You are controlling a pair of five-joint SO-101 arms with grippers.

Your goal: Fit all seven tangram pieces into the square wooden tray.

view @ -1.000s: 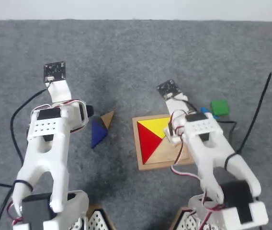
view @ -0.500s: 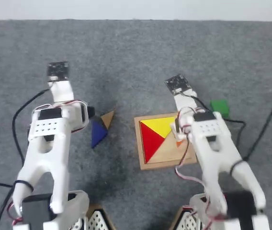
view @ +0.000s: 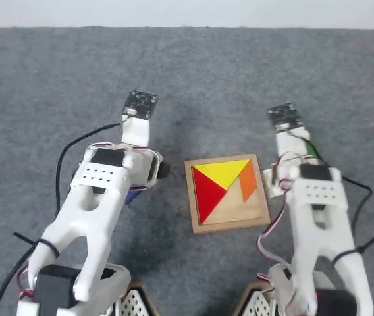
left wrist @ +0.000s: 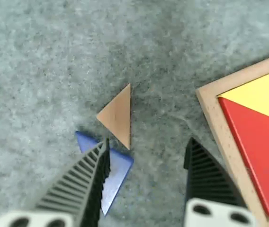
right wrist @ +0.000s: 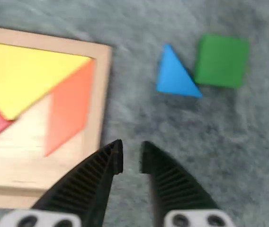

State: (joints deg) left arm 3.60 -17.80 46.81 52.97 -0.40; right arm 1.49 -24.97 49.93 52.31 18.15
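Right gripper (right wrist: pixel 130 156): standing narrow and empty, backing off just beside the tray (right wrist: pixel 103 94)
Orange piece (view: pixel 247 181): lying newly released inside the tray
Left gripper (left wrist: pixel 148 146): gaping wide, swinging over the tan triangle (left wrist: pixel 118 116) near the tray
Progress: three of seven now sitting seated

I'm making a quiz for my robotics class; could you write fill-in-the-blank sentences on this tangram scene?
The tray holds ___ pieces. The orange piece touches the ___ triangle. The square outside the tray is ___. The left gripper by the tan triangle has its jaws ___.
Missing words: three; yellow; green; open.
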